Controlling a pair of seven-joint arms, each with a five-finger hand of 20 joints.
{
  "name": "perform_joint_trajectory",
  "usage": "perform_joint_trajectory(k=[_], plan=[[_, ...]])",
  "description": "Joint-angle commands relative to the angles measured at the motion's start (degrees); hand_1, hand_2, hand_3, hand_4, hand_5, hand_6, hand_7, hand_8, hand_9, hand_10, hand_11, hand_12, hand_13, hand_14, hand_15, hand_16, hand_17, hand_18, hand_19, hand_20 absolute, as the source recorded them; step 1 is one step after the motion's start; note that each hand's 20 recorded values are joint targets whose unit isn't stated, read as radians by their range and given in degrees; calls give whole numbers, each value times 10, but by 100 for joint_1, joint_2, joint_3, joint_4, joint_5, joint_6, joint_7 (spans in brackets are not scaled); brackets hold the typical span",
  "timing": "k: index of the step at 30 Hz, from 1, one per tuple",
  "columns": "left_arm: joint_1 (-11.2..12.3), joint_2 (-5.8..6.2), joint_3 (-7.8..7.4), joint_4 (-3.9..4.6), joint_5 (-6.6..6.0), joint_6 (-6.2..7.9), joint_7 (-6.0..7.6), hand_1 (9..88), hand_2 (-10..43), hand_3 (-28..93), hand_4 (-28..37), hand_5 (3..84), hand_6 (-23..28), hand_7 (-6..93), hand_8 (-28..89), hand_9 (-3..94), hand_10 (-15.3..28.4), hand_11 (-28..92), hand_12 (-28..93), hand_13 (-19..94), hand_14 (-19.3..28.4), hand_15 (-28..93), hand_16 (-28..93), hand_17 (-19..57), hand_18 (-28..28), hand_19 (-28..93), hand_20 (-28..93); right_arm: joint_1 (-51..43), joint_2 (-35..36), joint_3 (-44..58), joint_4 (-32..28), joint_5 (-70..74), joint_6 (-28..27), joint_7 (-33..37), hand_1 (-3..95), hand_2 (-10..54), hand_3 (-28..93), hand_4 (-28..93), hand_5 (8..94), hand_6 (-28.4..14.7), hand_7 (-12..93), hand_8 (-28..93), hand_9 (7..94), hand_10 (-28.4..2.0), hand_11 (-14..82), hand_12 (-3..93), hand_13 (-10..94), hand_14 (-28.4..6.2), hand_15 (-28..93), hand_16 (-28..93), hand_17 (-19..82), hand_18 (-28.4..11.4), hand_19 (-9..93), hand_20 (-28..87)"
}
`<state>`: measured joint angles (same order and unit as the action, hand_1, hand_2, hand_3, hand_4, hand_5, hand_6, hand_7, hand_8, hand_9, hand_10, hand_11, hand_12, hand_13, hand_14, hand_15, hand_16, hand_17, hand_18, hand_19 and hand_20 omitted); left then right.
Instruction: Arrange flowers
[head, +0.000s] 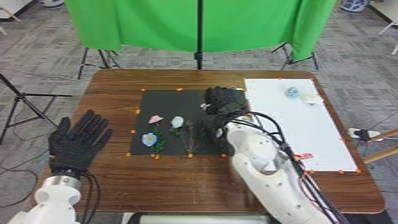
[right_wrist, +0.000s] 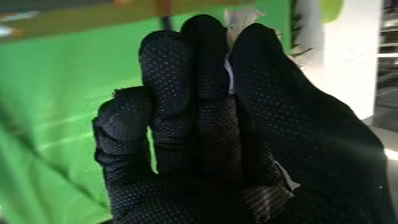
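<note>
In the head view, a brown wooden table (head: 111, 186) fills much of the frame, with a dark rectangular mat (head: 160, 100) at its middle and a white rectangular sheet (head: 280, 120) towards its right. The task's artificial flowers lie on the mat, left of the frame's centre: a pink flower (head: 155, 119) uppermost, a pale bluish-white flower (head: 177, 122) just right of it, and a light-blue flower (head: 149, 139) lower down, with green stems among them. On the upper part of the sheet are a small blue patterned piece (head: 291, 92) and, just beside it, a whitish piece (head: 313, 100); a red-and-white piece lies near its lower left edge. The left hand (head: 78, 142) is at the left of the frame, fingers extended and slightly spread. The right hand (head: 226, 102) is over the mat's upper right part; the wrist view shows its long digits close together, pinching a crumpled whitish strip (right_wrist: 238, 22).
</note>
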<state>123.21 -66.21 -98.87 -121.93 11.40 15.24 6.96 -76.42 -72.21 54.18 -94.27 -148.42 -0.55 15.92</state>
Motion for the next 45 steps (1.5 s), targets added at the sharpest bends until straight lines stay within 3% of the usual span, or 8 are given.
perform_joint_trajectory(k=[1,14,18,22,24,28,33,45], plan=[[54,23,-13,6,-117,16,-47,235,109,763,-283,455,97,183,-108,387,162,243,111,287,167,420,-69,-69,162,384,142,-411,54,-208,-461,-510,-214,-37,620,-95,729,-283,781,-6,368,34,879,-104,120,434,695,-72,476,440,336,-230,857,436],[78,-34,-65,-21,-129,124,-88,239,113,758,-283,456,98,184,-109,384,164,241,110,279,168,426,-71,-69,162,385,140,-570,103,-318,-532,-1024,-262,-311,619,-95,722,-283,768,-6,361,28,866,-99,112,419,683,-75,481,432,330,-231,854,439],[62,-76,-115,-18,-146,104,-217,239,114,758,-283,453,98,184,-110,382,164,242,110,274,169,427,-71,-70,162,386,140,-606,19,-277,-640,-668,-592,-88,616,-95,725,-283,761,-5,357,26,860,-96,115,423,681,-74,482,431,329,-231,852,439],[-5,-180,-247,1,-107,-2,-706,240,117,754,-283,452,99,179,-108,379,166,242,110,272,170,428,-71,-71,162,388,139,-621,-101,-123,-806,-9,-1188,211,613,-95,720,-283,737,-10,339,8,842,-100,109,411,666,-75,487,426,323,-230,850,439],[-6,-186,-266,0,-133,5,-758,240,120,750,-283,452,101,175,-107,377,166,240,109,269,173,430,-71,-72,163,390,139,-610,-127,-61,-833,29,-1356,248,612,-95,715,-283,727,-13,326,-3,833,-100,97,394,661,-75,484,421,320,-229,849,439],[-11,-188,-291,8,-169,-8,-766,241,121,747,-283,449,103,168,-104,373,171,236,109,265,177,434,-72,-75,166,396,139,-567,-130,-15,-857,164,-1422,315,599,-95,725,-283,689,-17,272,-26,788,-112,84,344,649,-75,480,411,313,-231,847,439],[-11,-192,-284,9,-191,-17,-718,240,121,747,-283,448,103,165,-101,371,170,234,111,263,178,434,-74,-77,167,398,136,-553,-132,1,-874,199,-1339,331,580,-95,730,-283,632,-24,218,-142,686,-144,205,184,630,-77,493,395,309,-235,851,437],[-43,-143,-253,36,-245,20,-665,244,115,747,-283,446,102,165,-100,371,169,232,113,263,178,430,-73,-77,167,398,132,-661,-85,150,-1053,370,-1402,366,504,-95,795,-283,567,-40,186,-138,621,-157,186,162,599,-109,540,344,300,-241,853,435]])
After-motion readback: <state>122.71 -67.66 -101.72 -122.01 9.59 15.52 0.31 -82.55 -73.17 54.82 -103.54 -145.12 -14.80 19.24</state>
